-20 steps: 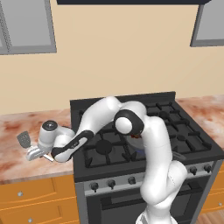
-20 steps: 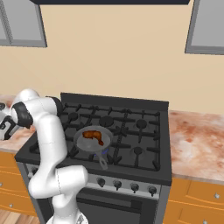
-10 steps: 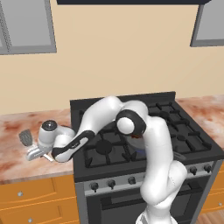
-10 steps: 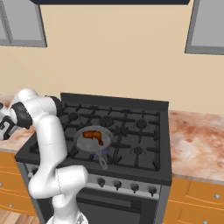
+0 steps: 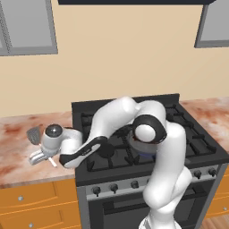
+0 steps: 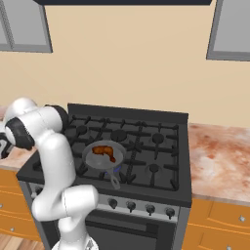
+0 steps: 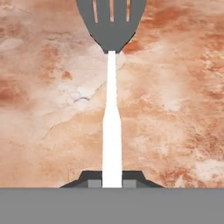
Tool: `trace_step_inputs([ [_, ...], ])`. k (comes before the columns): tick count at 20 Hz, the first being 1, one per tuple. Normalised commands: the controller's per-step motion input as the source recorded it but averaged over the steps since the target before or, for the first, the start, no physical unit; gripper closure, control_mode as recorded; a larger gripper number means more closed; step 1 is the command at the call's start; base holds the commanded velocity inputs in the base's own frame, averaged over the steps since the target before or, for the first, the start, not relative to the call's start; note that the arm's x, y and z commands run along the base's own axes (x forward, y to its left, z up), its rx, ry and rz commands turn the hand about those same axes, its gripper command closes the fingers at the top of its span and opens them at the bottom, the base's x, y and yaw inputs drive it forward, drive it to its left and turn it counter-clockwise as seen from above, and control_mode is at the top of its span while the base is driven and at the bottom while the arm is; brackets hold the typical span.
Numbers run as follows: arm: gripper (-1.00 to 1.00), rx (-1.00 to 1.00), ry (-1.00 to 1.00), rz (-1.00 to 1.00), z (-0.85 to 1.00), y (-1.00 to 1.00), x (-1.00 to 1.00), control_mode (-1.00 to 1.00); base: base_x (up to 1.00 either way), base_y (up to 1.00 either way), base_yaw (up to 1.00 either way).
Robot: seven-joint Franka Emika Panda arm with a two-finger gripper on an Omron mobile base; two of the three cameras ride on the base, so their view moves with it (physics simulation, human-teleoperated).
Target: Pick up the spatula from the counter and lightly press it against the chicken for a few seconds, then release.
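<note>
1. Stove point(image 5: 188, 129): Find the black gas range in the middle of the scene. Marbled tabletop point(image 5: 15, 154) runs along both sides of it.
2. Tabletop: Work on the stretch to the left of the stove. The spatula point(image 5: 33, 134) is here, near the stove's edge.
3. Arm point(image 5: 161, 179): The arm reaches low and to the left, past the stove front, with its hand down over the tabletop.
4. Pan point(image 6: 87, 157): The pan sits on a front burner, with its handle pointing toward the knobs.
5. Spatula point(image 7: 111, 131): Note the dark slotted head and the white handle, which widens toward the hand.
   - The head points away from the hand.
   - Treat the tool as light and stiff.
   - The handle looks smooth and narrow, so it may twist in the grip once the head bears on something.
   - Take hold of the thicker end of the handle, far from the head, and keep the head level.
6. Chicken point(image 6: 103, 150): This small brown piece lies inside the pan, well apart from the spatula.
   - Expect it to give slightly and to slide on the pan floor.
   - Press it only lightly.
7. Jaws: They are clenched on the spatula handle, one tip on each side of its thick end. You cannot tell from these views whether the tool has left the tabletop.
</note>
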Motion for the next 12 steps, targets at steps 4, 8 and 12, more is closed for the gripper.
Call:
trace_step_inputs([
  [4,1.0,0.01,-0.07,-0.04,0.41,-0.33,-0.4,-1.0,0.0,0.0,0.0],
  [8,1.0,0.02,-0.04,-0.06,0.42,-0.37,-0.38,-1.0,0.0,0.0,0.0],
  [12,1.0,0.04,-0.01,-0.11,0.43,-0.39,-0.36,-1.0,0.0,0.0,0.0],
])
